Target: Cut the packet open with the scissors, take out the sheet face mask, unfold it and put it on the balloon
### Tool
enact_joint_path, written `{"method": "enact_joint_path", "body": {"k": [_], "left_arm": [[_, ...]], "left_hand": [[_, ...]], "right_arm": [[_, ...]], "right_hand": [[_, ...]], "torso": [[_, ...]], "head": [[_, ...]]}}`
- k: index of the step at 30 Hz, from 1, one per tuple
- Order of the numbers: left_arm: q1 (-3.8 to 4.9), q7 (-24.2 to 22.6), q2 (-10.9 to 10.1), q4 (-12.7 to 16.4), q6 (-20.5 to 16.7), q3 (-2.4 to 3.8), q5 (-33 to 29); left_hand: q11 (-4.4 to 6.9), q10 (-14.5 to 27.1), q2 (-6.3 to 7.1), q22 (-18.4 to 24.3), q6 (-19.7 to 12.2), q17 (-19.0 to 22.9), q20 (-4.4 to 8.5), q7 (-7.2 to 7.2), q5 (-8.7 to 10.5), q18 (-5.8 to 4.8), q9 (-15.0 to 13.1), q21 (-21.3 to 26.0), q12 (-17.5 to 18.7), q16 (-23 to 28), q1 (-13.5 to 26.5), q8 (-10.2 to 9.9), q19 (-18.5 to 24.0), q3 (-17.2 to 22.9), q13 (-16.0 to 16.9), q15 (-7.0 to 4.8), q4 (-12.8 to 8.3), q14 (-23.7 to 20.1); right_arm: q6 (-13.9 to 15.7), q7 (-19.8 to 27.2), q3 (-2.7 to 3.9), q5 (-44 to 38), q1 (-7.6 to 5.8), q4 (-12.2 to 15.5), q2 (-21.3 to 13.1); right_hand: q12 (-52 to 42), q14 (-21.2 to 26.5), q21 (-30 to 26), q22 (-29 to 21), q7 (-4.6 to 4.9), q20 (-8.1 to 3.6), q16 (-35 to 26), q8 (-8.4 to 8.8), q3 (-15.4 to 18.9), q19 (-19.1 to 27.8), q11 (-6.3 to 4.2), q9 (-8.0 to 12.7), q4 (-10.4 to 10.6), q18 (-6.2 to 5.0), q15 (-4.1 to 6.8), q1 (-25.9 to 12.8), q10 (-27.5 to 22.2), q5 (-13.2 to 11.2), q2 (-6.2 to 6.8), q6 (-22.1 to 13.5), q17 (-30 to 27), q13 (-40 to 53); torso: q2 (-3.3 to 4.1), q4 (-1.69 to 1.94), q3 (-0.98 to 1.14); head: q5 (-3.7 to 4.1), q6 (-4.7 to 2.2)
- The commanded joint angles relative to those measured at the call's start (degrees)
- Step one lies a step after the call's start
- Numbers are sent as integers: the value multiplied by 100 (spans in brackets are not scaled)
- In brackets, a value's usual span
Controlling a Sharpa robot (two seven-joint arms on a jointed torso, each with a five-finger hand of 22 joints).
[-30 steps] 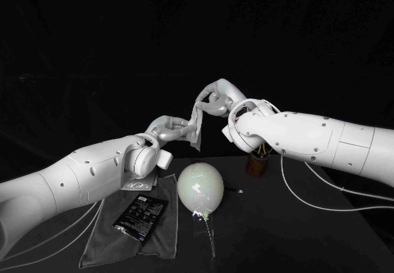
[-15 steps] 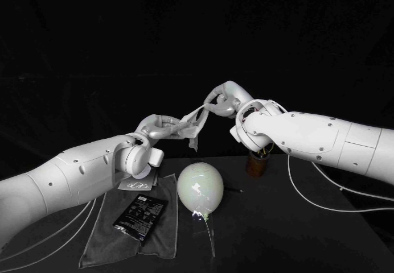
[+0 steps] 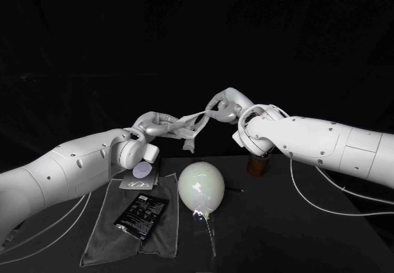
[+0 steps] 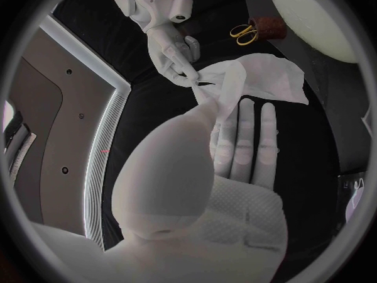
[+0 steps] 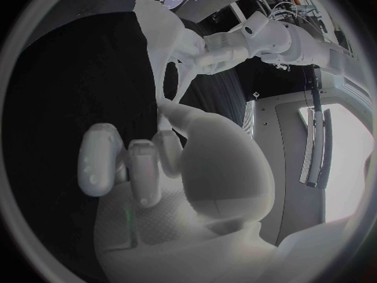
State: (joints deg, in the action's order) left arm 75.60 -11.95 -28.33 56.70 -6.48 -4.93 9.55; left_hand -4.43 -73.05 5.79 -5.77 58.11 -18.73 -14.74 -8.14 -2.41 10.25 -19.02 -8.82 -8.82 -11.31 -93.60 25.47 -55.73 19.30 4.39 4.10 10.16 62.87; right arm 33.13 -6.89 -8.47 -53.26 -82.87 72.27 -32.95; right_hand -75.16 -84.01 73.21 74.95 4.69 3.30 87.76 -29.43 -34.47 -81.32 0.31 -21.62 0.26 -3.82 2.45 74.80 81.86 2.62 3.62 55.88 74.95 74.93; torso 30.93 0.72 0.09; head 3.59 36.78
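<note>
A white sheet mask (image 3: 191, 121) hangs stretched in the air between my two hands, above the table. My left hand (image 3: 155, 125) holds its lower left end, and my right hand (image 3: 223, 106) pinches its upper right end. In the left wrist view the mask (image 4: 253, 79) spreads out past my own fingers (image 4: 244, 138), with the right hand (image 4: 174, 55) pinching its edge. In the right wrist view the mask (image 5: 166, 38) runs from my fingers (image 5: 134, 163) up to the left hand (image 5: 212, 50). A pale balloon (image 3: 201, 187) lies on the table below. The black packet (image 3: 141, 215) rests on a grey cloth (image 3: 111, 239).
A brown holder (image 3: 258, 165) with yellow-handled scissors (image 4: 244, 34) stands right of the balloon. A small dark card (image 3: 138, 183) with a pale disc on it lies at the cloth's far end. White cables (image 3: 328, 193) trail across the table's right side.
Both hands have drawn apart a little, pulling the mask from a hanging fold into a more stretched, flatter band. The balloon and packet have not moved.
</note>
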Motion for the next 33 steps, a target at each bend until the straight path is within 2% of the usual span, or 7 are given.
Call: {"method": "enact_joint_path", "body": {"k": [1,5,11,17,24,28,33], "left_arm": [[57,228,23,-55,352,10,268],[116,309,37,-122,385,11,307],[228,420,46,-252,617,18,522],[397,510,35,-380,980,29,1043],[523,514,99,-588,1027,32,1408],[547,463,151,-681,965,32,1415],[569,487,152,-624,936,32,1195]], "left_hand": [[-57,12,-85,-14,-16,-16,19,-46,-34,23,-128,-30,-18,-38,-125,-32,-34,32,4,2,-71,4],[-110,80,-214,-95,-119,-63,104,-96,-31,-8,-100,-141,-4,-74,-160,-139,-52,148,15,24,-306,-29],[-104,7,-247,-311,-108,-153,239,-116,-39,-73,-36,-419,-93,-191,-84,-290,-37,179,70,-23,-678,49],[-121,22,-324,-660,-41,-241,388,-152,-27,-142,18,-857,-133,-290,135,-437,43,171,91,-48,-1002,102],[-142,36,-399,-973,-14,-280,481,-186,-23,-217,50,-1217,-161,-316,250,-547,239,208,104,-43,-1239,90],[-149,60,-438,-1117,-45,-317,556,-203,-25,-181,61,-1418,-167,-379,287,-593,195,213,115,-70,-1307,206],[-135,126,-504,-1374,-99,-429,696,-201,-28,-69,65,-1813,-168,-563,389,-647,-22,210,139,-156,-1360,596]], "right_arm": [[-128,195,-5,-18,28,-6,1],[-90,245,-17,-40,70,-32,20],[-16,281,-30,-144,99,-240,120],[-564,297,-30,168,107,-549,256],[-998,240,-29,103,103,-563,327],[-1042,222,-29,0,101,-554,351],[-868,266,-29,142,96,-585,396]], "right_hand": [[33,-402,-35,998,0,4,-34,-19,-38,37,5,-172,-14,3,39,-29,-39,16,-23,19,1009,26],[48,-395,-48,994,2,4,-44,-19,-40,44,6,-172,-13,1,38,-31,-46,16,-23,16,990,13],[67,-390,-44,995,3,4,-51,-19,-44,42,8,-171,-12,2,37,-36,-55,16,-26,12,980,-3],[104,-373,-81,983,7,6,-77,-19,-61,62,10,-169,-18,-5,38,-34,-72,17,-35,-6,938,-30],[100,-374,-78,984,7,6,-77,-19,-61,60,10,-169,-19,-5,38,-33,-69,17,-35,-7,939,-26],[98,-376,-74,985,8,6,-74,-19,-62,58,10,-169,-20,-4,38,-33,-68,16,-35,-8,945,-23],[114,-354,-157,960,12,8,-106,-21,-61,102,15,-169,-12,-21,33,-47,-74,16,-37,-15,891,-34]], "torso": [[-5,8,2],[-7,7,-1],[-1,6,2],[-2,13,6],[-12,-3,-6],[-8,-3,-9],[2,13,1]], "head": [[-10,1],[-4,-5],[-12,-7],[-27,-26],[-46,-21],[-52,-40],[-51,-60]]}}
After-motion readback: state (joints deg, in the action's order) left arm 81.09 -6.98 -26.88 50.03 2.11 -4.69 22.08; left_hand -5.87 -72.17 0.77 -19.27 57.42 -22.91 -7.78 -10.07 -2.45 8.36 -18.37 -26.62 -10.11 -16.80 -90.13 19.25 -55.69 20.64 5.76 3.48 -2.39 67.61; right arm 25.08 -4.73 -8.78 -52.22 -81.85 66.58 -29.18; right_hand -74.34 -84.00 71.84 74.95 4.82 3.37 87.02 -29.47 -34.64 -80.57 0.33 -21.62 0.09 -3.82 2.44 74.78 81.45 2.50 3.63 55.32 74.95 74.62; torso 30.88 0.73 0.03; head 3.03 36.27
